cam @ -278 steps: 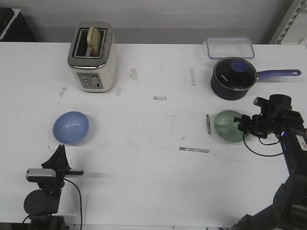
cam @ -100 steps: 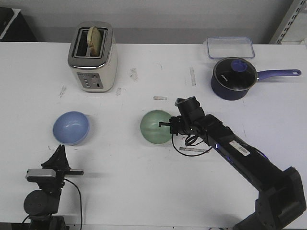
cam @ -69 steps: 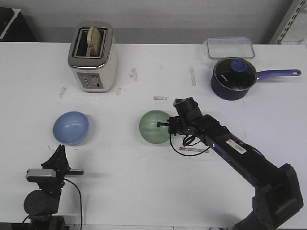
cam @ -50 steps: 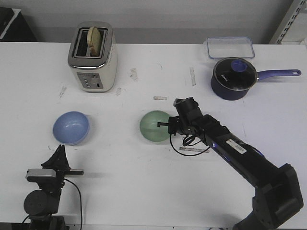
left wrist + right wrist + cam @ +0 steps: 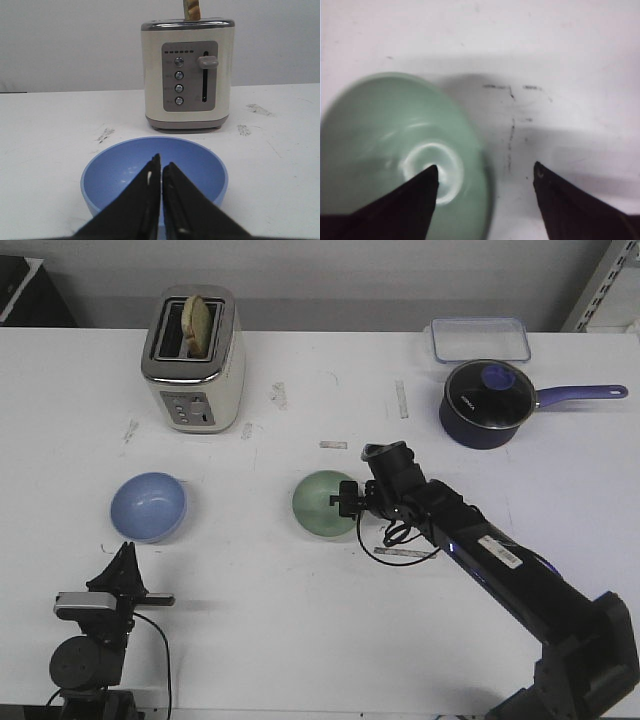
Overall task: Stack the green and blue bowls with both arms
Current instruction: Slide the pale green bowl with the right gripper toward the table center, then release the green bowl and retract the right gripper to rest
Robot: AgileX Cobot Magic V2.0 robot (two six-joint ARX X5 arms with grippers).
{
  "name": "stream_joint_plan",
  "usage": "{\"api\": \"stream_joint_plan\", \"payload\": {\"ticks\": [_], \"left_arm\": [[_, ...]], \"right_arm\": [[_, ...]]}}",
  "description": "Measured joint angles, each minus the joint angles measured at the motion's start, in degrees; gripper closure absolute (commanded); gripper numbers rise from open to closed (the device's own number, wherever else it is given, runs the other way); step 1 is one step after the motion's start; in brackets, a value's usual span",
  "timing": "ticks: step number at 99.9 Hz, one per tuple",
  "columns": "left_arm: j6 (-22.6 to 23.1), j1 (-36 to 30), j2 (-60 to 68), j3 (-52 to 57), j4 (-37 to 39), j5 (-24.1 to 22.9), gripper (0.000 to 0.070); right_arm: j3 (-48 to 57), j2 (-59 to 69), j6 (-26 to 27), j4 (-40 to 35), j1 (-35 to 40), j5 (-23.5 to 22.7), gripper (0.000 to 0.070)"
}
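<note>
Across the front view, we are seeing the pale mint green shallow bowl (image 5: 323,503) sitting mid-surface on the white surface (image 5: 300,620), our right hand (image 5: 345,502) at its rim with fingers spread; the light periwinkle blue bowl (image 5: 148,506) is resting well apart to the left. From the left wrist, our left hand (image 5: 161,172) is hovering pressed together before the blue bowl (image 5: 115,170), a cream toaster (image 5: 187,80) beyond. From the right wrist, our parted fingers (image 5: 417,192) are straddling the green bowl's (image 5: 380,140) edge.

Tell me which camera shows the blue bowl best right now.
Left wrist view: the blue bowl fills the foreground before the toaster, partly behind the shut left gripper. Front view shows it whole but small. Right wrist view misses it.
</note>
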Motion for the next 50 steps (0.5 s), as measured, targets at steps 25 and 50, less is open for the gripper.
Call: {"api": "stream_joint_plan", "payload": {"ticks": [25, 50], "left_arm": [[0.0, 0.0, 0.0, 0.0, 0.0, 0.0, 0.0698], [0.0, 0.0, 0.0, 0.0, 0.0, 0.0, 0.0698]], "right_arm": [[0.0, -7.4, -16.7, 1.4, -0.1, 0.0, 0.0291], [-7.1, -16.3, -28.3, 12.6, -4.6, 0.0, 0.0569]]}}
